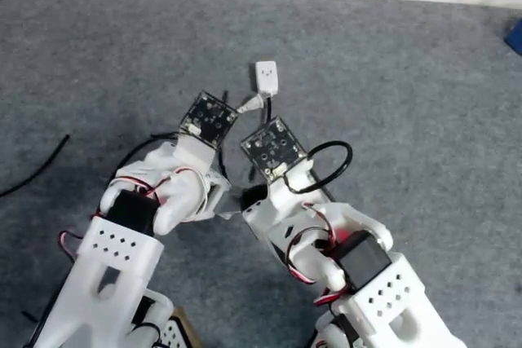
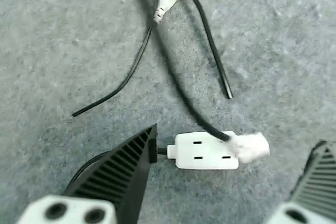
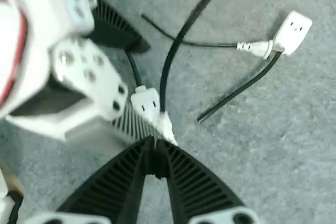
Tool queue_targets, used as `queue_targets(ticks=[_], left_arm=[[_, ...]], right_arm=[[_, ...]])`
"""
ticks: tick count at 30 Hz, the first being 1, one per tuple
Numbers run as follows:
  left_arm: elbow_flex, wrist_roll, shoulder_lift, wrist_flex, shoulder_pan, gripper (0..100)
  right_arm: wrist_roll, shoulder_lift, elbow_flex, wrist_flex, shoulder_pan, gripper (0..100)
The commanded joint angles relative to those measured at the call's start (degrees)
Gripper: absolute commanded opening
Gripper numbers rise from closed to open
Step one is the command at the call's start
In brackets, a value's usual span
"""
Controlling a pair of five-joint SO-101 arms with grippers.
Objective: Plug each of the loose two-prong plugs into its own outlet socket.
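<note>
Left gripper (image 2: 236, 139) is spread wide open over the gray carpeted bench (image 2: 63, 51), straddling a white socket (image 2: 202, 153) at the bottom of its wrist view, not holding it. Right gripper (image 3: 156, 148) is pinched closed, with its tips right at a white plug (image 2: 253, 148) that is in the air above that socket. Can't tell if it's actually gripping it. Second socket (image 1: 266, 76) lies upper centre in the high view, second plug (image 3: 256, 49) touching it.

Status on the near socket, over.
Left fingers open, straddling near socket. Right fingers shut, tips at its white plug, grasp unclear. Plug in the air above socket, not seated. Black cable runs to the plug.
</note>
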Motion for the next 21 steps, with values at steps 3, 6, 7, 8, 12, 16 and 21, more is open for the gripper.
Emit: queue_targets(ticks=[3,6,7,8,12,16,21], left_arm=[[-0.48,-0.18,-0.75,-1.32,-0.22,42],[-0.92,-0.26,-1.27,-1.32,-1.89,42],[-1.1,-0.26,-1.27,-1.41,-3.56,42],[-1.71,-0.26,-0.92,-1.49,-5.67,42],[-2.42,0.35,-0.75,-1.23,-14.2,42],[-1.63,3.6,-0.84,3.6,-14.9,38],[0.66,3.52,-0.75,4.4,-18.42,38]], right_arm=[[0.7,-0.75,-1.71,-0.04,-1.19,0.5],[2.02,-0.4,-1.1,-1.63,-1.01,0.5],[3.6,0.31,0.22,-1.71,-0.57,0.5],[4.57,1.8,1.45,-1.89,-0.48,0.5],[5.54,14.55,3.21,-4.53,-0.75,1.8],[12.31,31.78,-4.7,-7.16,-1.36,13.0],[19.69,49.45,-16.48,-6.99,-1.01,22.1]])
